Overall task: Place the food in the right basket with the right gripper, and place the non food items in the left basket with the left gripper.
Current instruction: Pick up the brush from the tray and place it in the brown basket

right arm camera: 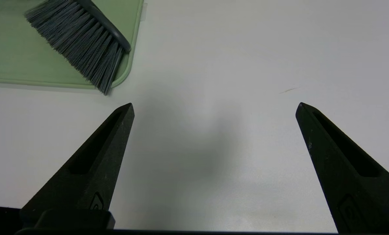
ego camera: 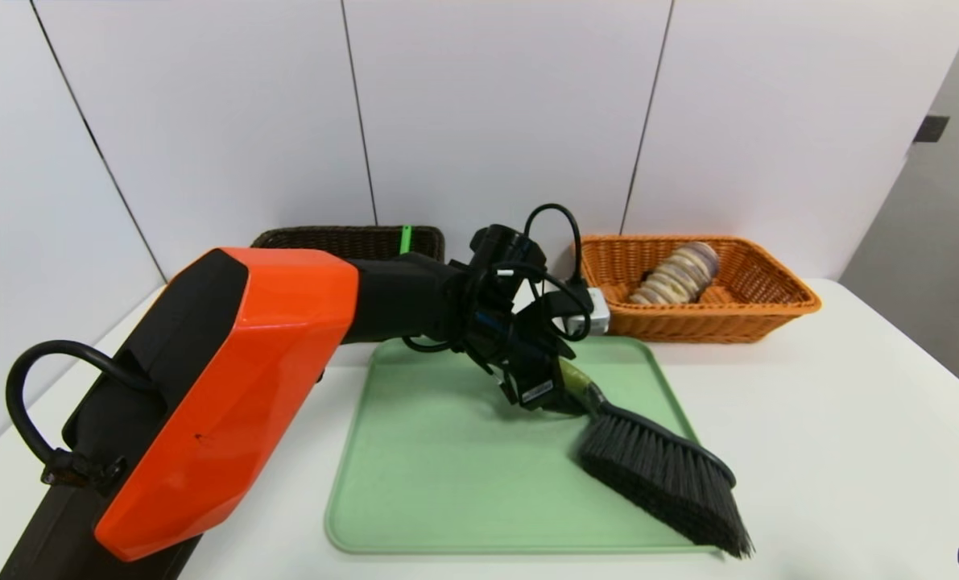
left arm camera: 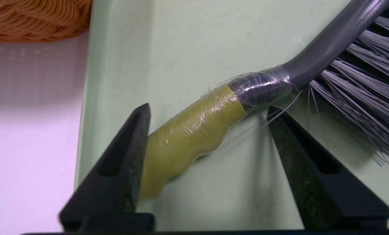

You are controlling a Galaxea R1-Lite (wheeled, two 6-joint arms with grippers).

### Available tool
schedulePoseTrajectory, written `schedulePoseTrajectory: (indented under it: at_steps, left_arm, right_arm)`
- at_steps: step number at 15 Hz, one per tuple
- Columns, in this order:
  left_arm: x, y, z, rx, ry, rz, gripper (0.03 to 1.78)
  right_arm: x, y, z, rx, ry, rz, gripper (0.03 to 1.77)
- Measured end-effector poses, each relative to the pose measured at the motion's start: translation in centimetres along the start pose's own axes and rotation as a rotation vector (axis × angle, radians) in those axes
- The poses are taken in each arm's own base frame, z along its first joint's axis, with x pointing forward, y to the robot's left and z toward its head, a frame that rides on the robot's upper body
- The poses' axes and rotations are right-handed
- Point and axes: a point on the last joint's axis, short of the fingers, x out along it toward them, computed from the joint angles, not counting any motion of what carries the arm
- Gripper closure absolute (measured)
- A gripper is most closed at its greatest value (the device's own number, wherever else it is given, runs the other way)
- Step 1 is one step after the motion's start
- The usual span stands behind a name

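A white table (ego camera: 849, 451) holds a pale green tray (ego camera: 447, 483), with dark brown (ego camera: 326, 238) and orange (ego camera: 704, 326) wicker baskets at back left and back right.

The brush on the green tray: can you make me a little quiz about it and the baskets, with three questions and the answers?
1. True or false: the hand brush has black bristles.
2. Which basket holds the striped roll: A, the orange wicker basket; B, the dark brown one?
3. Fill in: the open left gripper is at the brush's ____.

Key: 1 true; 2 A; 3 handle.
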Motion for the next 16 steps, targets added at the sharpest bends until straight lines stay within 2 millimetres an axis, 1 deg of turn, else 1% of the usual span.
schedulePoseTrajectory:
  at_steps: [1,2,4,5,9,11,12,13,14,16]
  left_arm:
    - [0.0,0.0,0.0,-0.001,0.001,0.000,0.76]
    - [0.0,0.0,0.0,0.001,-0.001,0.002,0.85]
    - [-0.1,0.1,0.1,0.001,-0.004,0.004,1.00]
    - [-0.1,0.0,0.1,0.001,-0.003,0.004,1.03]
    - [-0.4,0.0,0.3,-0.024,-0.004,0.003,1.03]
    - [-0.7,-0.1,0.5,-0.030,0.001,-0.003,1.13]
    - [-1.1,-0.3,0.6,-0.038,0.011,-0.013,1.25]
    - [-1.7,-0.6,0.8,-0.051,0.029,-0.029,1.58]
    - [-2.2,-1.0,0.7,-0.075,0.063,-0.059,1.77]
    - [-2.7,-1.4,1.1,-0.100,0.075,-0.073,1.77]
  right_arm:
    - [0.0,0.0,0.0,-0.001,0.000,0.000,0.09]
    - [0.0,0.0,0.0,-0.002,0.000,0.000,0.09]
    - [0.0,0.0,0.1,-0.002,-0.001,0.003,0.09]
    - [0.0,0.0,0.1,-0.002,0.000,0.003,0.09]
    - [0.1,0.0,0.2,-0.002,0.002,0.004,0.09]
    - [0.1,0.0,0.4,-0.002,-0.014,0.006,0.09]
    - [0.1,0.0,0.4,-0.001,-0.014,0.007,0.09]
    - [0.1,0.0,0.4,-0.001,-0.014,0.006,0.09]
    - [0.1,0.0,0.5,-0.001,-0.015,0.006,0.09]
    - [0.1,0.0,0.5,0.000,-0.016,0.006,0.09]
